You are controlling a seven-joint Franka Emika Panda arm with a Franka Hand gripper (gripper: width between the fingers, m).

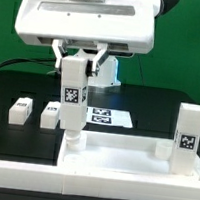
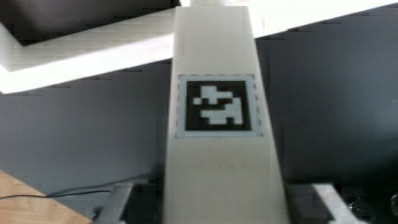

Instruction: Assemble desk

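plainly, we saw the gripper (image 1: pixel 76 65) clamped on an upright leg (image 1: pixel 70 97), its fingers pressed to the leg's sides above the tag. the leg's lower end hung just above the tabletop panel (image 1: pixel 121 163) at its corner on the exterior view's left; it was not yet in the socket. a second leg (image 1: pixel 189 130) stood at the panel's right corner. a loose leg (image 1: pixel 21 110) and the other loose leg (image 1: pixel 52 114) lay on the black table (image 1: pixel 9 86), near the marker board (image 1: pixel 104 116).
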